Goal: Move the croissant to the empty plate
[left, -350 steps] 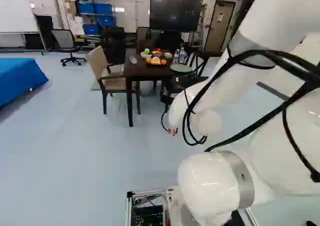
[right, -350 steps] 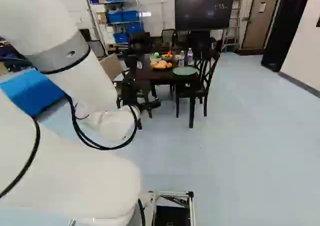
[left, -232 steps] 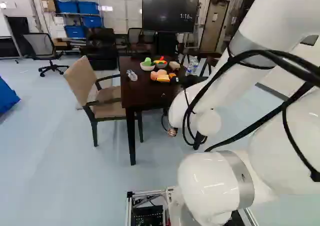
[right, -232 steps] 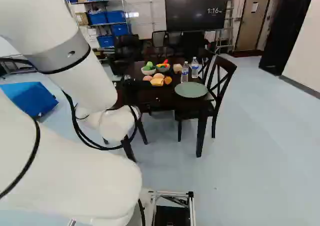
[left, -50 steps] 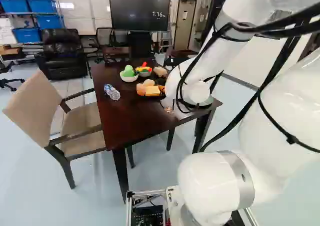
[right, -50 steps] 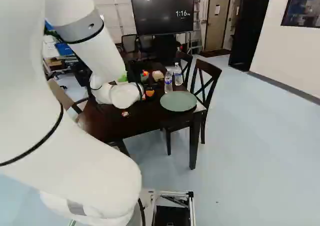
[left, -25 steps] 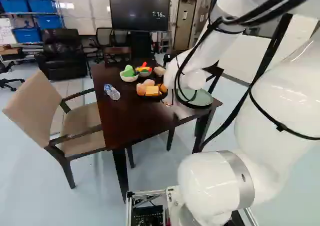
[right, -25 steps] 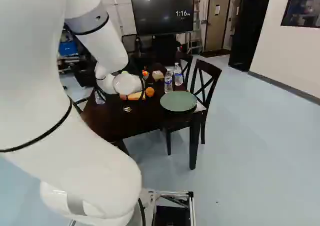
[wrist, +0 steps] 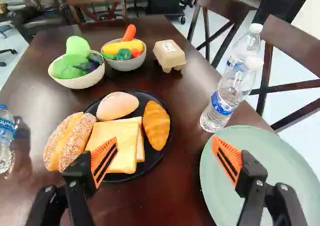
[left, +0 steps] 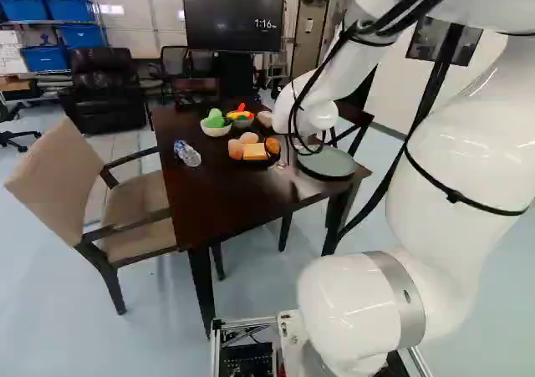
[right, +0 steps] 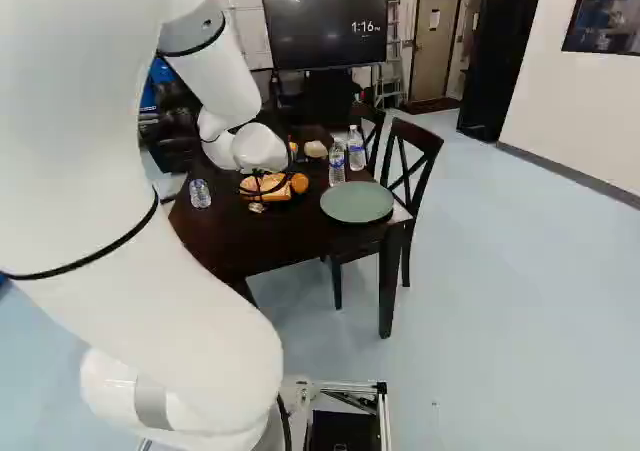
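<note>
Croissant [wrist: 156, 125] ungripped – I judge this the approach; my gripper [wrist: 165, 140], standing open, must centre over it, then descend.

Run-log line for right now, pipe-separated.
black gripper with orange pads: open, empty | golden-brown oblong croissant: on round black plate | round pale-green plate: empty | transfer: not yet done

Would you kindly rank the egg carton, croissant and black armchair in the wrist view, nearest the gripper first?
1. Croissant, on the black plate.
2. Egg carton, beyond that plate, beside the vegetable bowl.
3. Black armchair, beyond the table.
</note>
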Controlling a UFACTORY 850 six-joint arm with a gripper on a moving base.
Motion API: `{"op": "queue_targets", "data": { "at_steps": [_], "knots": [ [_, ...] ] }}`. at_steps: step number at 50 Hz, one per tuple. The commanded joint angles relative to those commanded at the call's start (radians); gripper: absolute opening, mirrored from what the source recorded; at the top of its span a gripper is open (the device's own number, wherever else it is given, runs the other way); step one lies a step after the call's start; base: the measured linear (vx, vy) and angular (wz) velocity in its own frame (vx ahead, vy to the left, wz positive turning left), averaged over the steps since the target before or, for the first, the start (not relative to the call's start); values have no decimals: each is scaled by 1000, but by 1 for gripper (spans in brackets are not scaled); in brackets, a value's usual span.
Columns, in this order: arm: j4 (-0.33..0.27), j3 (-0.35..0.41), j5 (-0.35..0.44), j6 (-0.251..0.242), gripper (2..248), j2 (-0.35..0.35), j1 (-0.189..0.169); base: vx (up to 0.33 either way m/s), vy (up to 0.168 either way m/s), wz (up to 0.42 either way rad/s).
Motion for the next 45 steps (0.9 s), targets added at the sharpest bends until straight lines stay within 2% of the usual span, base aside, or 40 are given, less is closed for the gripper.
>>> {"op": "queue_targets", "data": {
  "at_steps": [45],
  "knots": [
    [0,-225,-354,0,247,-103,0,0,0,0]
  ]
}}
